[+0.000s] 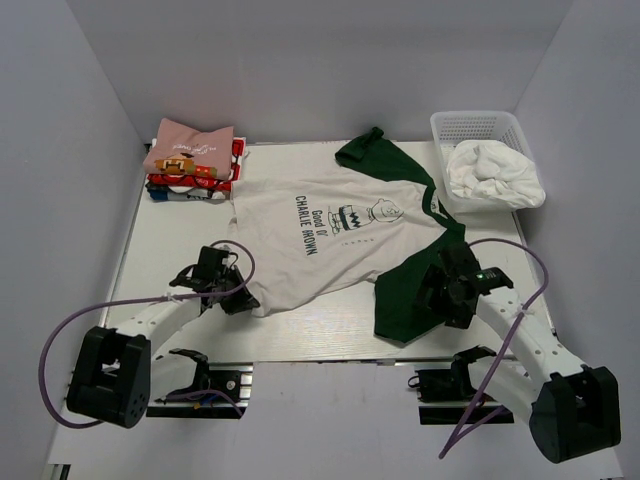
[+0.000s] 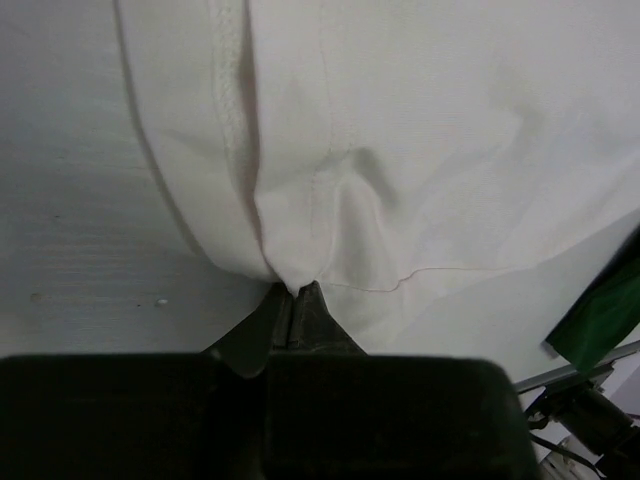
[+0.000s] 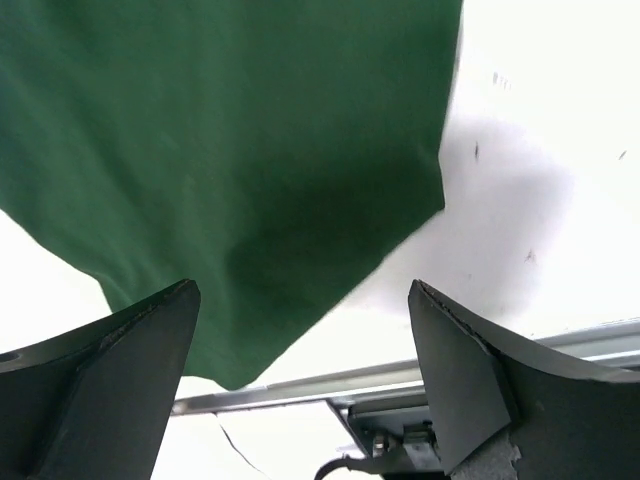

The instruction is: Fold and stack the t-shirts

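One spread shirt, off-white with green sleeves. Three folded shirts stacked at the table's far-left corner. Left gripper pinches the shirt; right gripper gapes wide.

Left arm: base sits at the 7 o'clock corner of the top view, and the links run low toward 2 o'clock. Left tool: jaws are fully closed, and the tips pinch a puckered fold at the hem of the off-white shirt. Right arm: base sits at the 5 o'clock corner, the links run toward 10 o'clock, and the wrist is pitched downward. Right tool: jaws are spread wide, with the two fingers well apart and the tips pointing down.
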You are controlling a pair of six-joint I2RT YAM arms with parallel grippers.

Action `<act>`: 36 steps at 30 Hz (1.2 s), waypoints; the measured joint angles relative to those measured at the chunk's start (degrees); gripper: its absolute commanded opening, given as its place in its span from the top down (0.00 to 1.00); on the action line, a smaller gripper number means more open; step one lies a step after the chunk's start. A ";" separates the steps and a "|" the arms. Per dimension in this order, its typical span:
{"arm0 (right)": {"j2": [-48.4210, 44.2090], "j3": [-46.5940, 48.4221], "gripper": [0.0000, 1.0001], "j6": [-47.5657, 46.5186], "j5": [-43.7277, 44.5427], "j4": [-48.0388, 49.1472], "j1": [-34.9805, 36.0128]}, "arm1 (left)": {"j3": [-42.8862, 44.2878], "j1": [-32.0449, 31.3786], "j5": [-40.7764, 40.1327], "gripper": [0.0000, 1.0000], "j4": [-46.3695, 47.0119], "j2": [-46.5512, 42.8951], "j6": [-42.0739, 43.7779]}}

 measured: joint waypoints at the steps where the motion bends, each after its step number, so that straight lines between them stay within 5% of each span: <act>1: 0.26 -0.63 0.10 0.37 -0.52 -0.13 0.00 | 0.31 -0.09 0.07 1.00 0.04 0.17 0.33; 6: 4.94 -5.07 0.20 1.27 -5.92 2.75 0.26 | 3.39 -0.24 0.46 1.00 -1.92 -3.02 1.27; 10: 6.84 -6.05 1.00 1.33 -8.68 5.84 0.61 | 7.85 -0.24 0.98 1.00 -3.13 -7.26 1.46; 14: 7.54 -0.37 1.00 1.29 -3.80 6.78 0.85 | 14.58 -0.24 0.44 1.00 -3.65 -8.85 1.60; 26: 1.62 49.07 1.00 -9.38 22.51 15.58 0.70 | 51.04 0.52 -17.22 1.00 -5.90 -7.30 4.70; 36: 3.87 79.49 1.00 -25.57 22.82 15.30 1.16 | 71.23 0.04 -26.21 1.00 -11.39 -13.05 12.35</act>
